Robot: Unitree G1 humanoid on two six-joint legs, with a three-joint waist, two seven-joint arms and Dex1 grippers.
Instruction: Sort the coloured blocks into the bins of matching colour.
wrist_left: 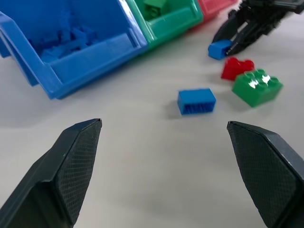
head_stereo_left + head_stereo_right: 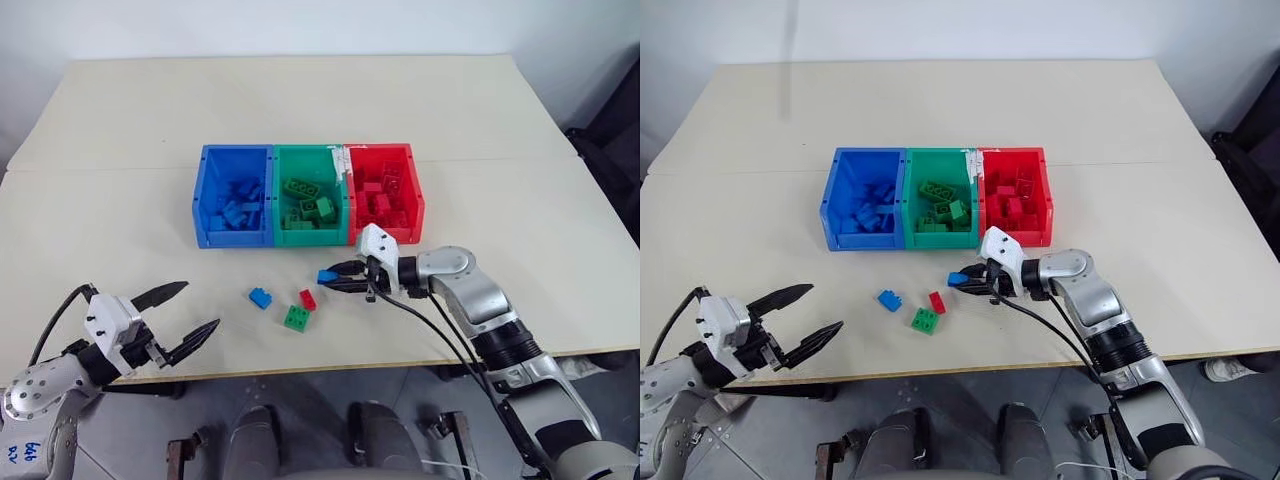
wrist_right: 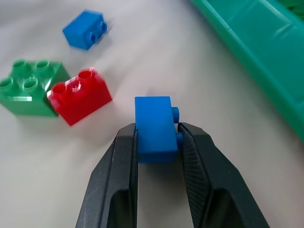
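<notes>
Right wrist view, nearest plane: the right gripper (image 3: 157,137) is closed on a blue block (image 3: 154,127), one finger flat against each side, with the block's studs projecting sideways past the right-hand finger (image 3: 197,156). The purchase lies on the block's near half, so the far half overhangs; in judgement, the lift should be straight and unhurried so the block does not pivot out of the pinch.

Just beyond the held block, on the table (image 2: 520,210), lie a red block (image 3: 80,95) and a green block (image 3: 28,86), touching or nearly so, and farther off a second blue block (image 3: 85,29), apart from both. Raising the held block before any sideways travel would probably avoid nudging the red one beside it.

Head views: the left gripper (image 2: 175,318) hovers near the table's front edge with its jaws spread wide and nothing between them, well apart from the loose blocks.

Far plane: the three joined bins stand in a row, blue bin (image 2: 205,195), green bin (image 2: 280,160) and red bin (image 2: 415,195), each already holding blocks of its own colour. The held block sits in front of the green and red bins; the matching blue bin is two places to the robot's left, so the carry must cross behind the loose blocks and clear the blue bin's front wall before release.
</notes>
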